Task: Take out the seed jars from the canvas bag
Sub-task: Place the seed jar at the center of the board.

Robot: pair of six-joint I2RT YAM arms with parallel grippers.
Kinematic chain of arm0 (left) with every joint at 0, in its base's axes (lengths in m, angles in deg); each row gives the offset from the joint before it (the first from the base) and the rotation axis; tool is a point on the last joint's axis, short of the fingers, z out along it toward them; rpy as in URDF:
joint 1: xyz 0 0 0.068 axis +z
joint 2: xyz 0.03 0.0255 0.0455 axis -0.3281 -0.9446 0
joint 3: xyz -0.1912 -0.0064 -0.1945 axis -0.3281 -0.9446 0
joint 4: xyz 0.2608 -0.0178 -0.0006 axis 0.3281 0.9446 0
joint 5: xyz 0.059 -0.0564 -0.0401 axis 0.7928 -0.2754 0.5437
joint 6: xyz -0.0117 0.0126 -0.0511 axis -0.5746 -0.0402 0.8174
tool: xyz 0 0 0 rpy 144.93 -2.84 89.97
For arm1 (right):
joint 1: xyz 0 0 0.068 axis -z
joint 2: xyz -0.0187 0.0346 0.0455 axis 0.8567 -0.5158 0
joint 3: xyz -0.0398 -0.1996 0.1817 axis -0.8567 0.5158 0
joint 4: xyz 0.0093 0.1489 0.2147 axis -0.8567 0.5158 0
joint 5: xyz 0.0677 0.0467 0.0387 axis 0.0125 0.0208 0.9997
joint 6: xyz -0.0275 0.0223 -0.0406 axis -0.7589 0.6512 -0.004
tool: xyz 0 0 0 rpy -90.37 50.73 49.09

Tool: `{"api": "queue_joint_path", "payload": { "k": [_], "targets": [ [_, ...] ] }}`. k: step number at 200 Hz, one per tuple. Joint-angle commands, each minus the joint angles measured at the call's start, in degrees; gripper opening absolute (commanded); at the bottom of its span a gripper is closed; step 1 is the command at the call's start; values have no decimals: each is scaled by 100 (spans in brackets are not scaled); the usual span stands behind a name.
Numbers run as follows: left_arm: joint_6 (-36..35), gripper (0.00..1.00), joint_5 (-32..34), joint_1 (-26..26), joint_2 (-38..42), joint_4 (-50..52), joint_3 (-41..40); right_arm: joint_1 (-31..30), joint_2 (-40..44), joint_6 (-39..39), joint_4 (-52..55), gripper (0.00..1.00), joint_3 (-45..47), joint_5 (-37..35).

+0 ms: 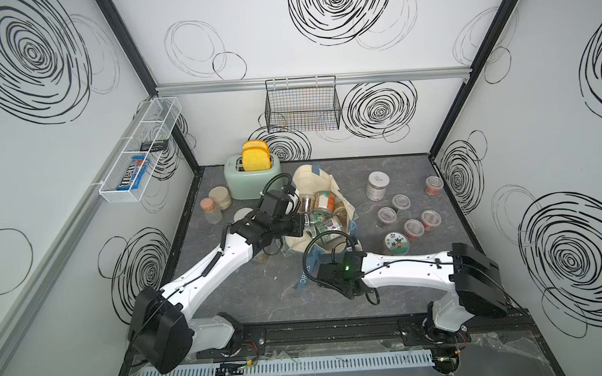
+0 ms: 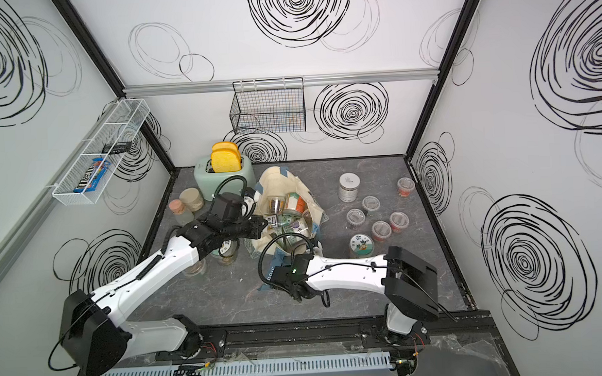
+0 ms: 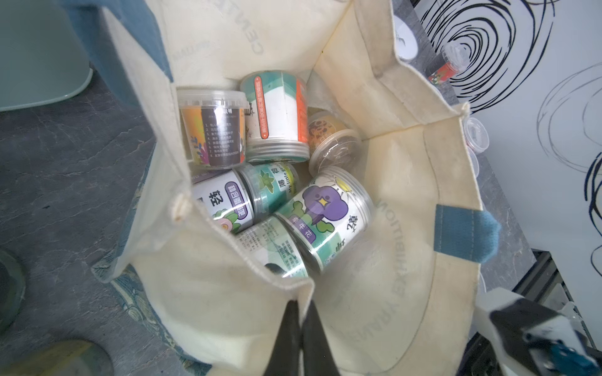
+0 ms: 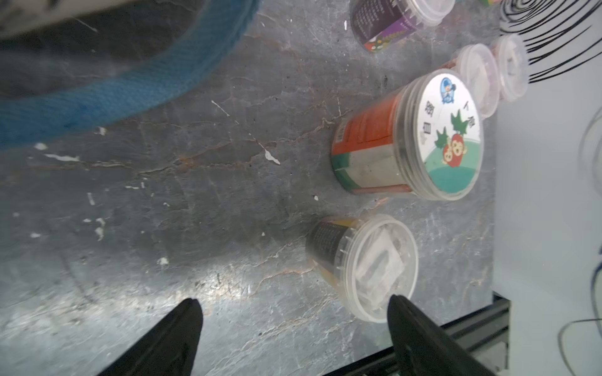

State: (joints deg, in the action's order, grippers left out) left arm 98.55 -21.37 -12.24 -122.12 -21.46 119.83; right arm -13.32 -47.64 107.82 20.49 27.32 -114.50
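The left pincer (image 3: 302,306) is fully closed, both fingers pressed together on a fold of the bag (image 3: 391,211) rim. The left arm (image 1: 222,256) runs from its base at the near left edge diagonally toward the middle of the tabletop (image 1: 263,297). Its forearm is low and its wrist is about level, aimed across the bag's mouth. In both top views the bag lies mid-tabletop with its mouth gaping upward, close to the toaster (image 1: 253,177). Several jars (image 3: 277,117) lie on their sides in a heap at the bag's bottom, touching one another. The right pincer (image 4: 293,301) stands wide open and holds nothing; it points down at bare tabletop. A clear-lid jar (image 4: 368,263) stands upright just beside one fingertip (image 4: 402,312); contact cannot be determined. A cartoon-lid jar (image 4: 407,136) stands upright just beyond it. The right arm (image 1: 402,265) has its elbow raised at the near right. Its forearm runs leftward above the tabletop, and its wrist is bent downward near the bag's near end, close to a blue strap (image 4: 97,97). Other loose jars (image 1: 414,229) stand upright on the right half of the tabletop, apart from the bag.
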Motion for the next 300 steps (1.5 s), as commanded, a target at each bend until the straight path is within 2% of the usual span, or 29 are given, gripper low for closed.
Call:
{"api": "queue_joint_path", "payload": {
  "k": [1, 52, 79, 95, 105, 151, 188, 245, 277, 300],
  "targets": [
    [-92, 5, 144, 42, 75, 163, -245, -42, 344, 59, -265, 91, 199, 146],
    [-99, 5, 167, -16, 65, 185, -346, -49, 1224, -182, -1085, 84, 737, 518],
    [-93, 5, 193, -58, 69, 186, -337, 13, 1810, -544, -1956, 76, 1215, 926],
    [-67, 5, 213, -122, 58, 194, -311, 194, 2105, -702, -2441, 66, 1529, 1254],
    [-51, 5, 250, -180, 65, 212, -302, 306, 2254, -770, -2665, 65, 1719, 1386],
    [68, 5, 377, -456, 135, 263, -337, 950, 2595, -969, -3052, 64, 2275, 1680],
    [137, 5, 536, -859, 206, 326, -375, 1484, 2656, -840, -2771, 64, 2555, 1718],
    [475, 5, 731, -1508, 368, 276, -743, 1936, 3235, -908, -2568, 65, 2725, 1762],
    [582, 5, 788, -1680, 392, 265, -855, 1922, 3671, -1462, -2766, 68, 2030, 2593],
    [616, 5, 827, -1764, 383, 273, -851, 1922, 4064, -1655, -3381, 75, 1615, 3173]
  ]
}}
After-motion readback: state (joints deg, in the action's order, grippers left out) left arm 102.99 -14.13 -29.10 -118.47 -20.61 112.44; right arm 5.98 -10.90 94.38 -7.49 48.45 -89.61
